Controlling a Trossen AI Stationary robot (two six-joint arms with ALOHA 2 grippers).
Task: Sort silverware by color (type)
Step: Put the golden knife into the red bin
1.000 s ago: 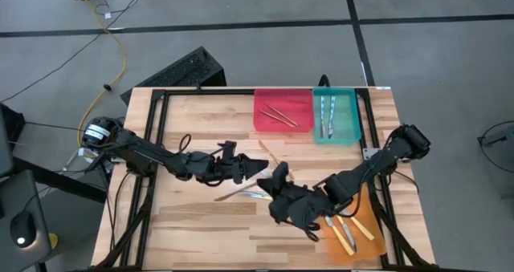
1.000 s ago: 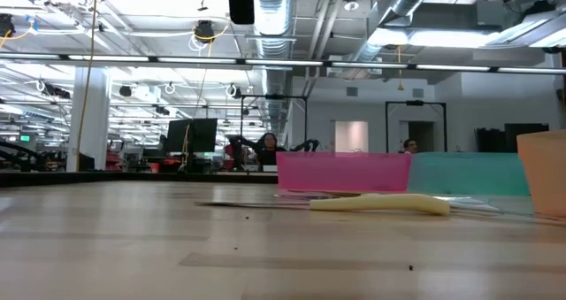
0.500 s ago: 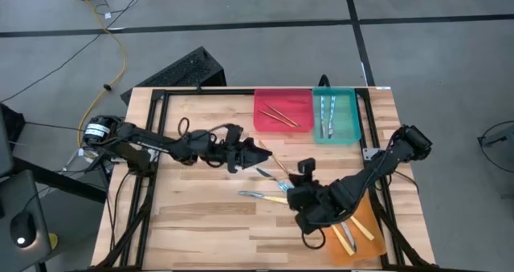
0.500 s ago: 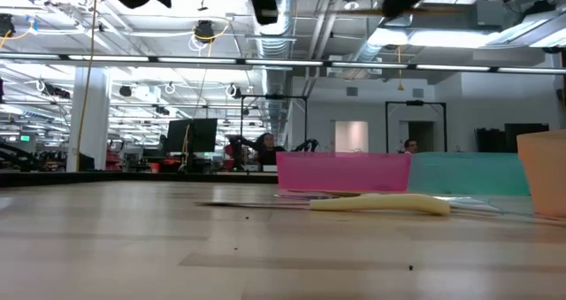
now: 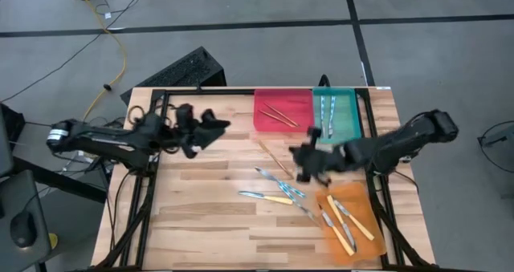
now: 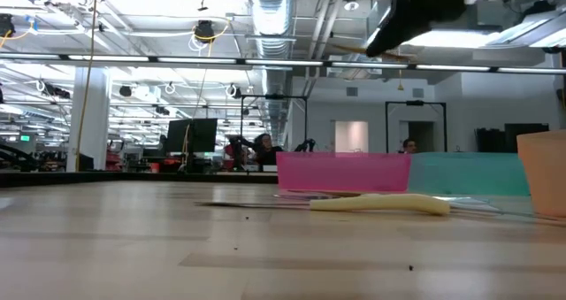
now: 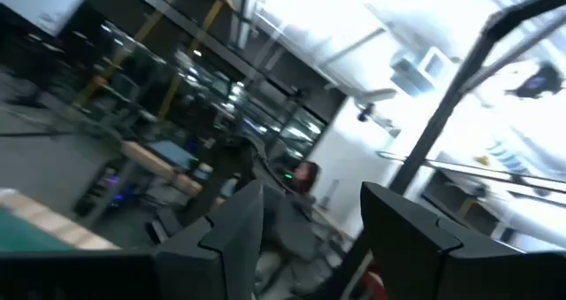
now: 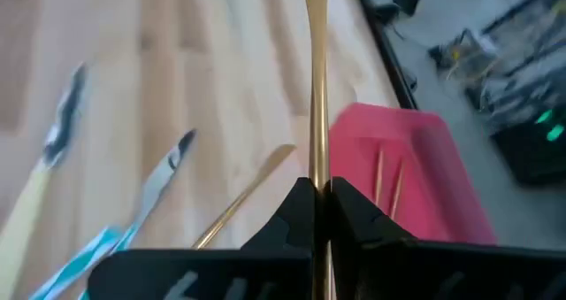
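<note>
My right gripper point(image 5: 308, 155) hovers over the table's middle, near the red tray point(image 5: 283, 121), shut on a thin tan stick point(image 8: 316, 79). In the low view it shows high up point(image 6: 423, 8). A second tan stick point(image 5: 273, 157) lies flat on the table, and two more lie in the red tray point(image 8: 387, 178). Light-blue-handled pieces point(image 5: 279, 180) and a yellow-handled knife point(image 5: 265, 197) lie on the table's middle. My left gripper point(image 5: 215, 127) is open, drawn back over the table's left far part; its wrist view looks into the room. My right gripper pinches the tan stick between its two fingers point(image 8: 299, 213). The hold is on the stick's shaft point(image 8: 317, 172), and a long part sticks out ahead of the fingertips. The stick is lifted clear of the table.
The teal tray point(image 5: 347, 129) beside the red one holds blue-handled pieces. The orange tray point(image 5: 360, 204) at the right near corner holds yellow-handled knives. Black frame rails run along the table's left and right edges. Bare wood lies on the table's left near part.
My left gripper has pulled back from the table's middle toward the left and far edge and risen. My right gripper has moved from the middle toward the right and far side, sinking with the tan stick. The utensils that the arms covered now show.
</note>
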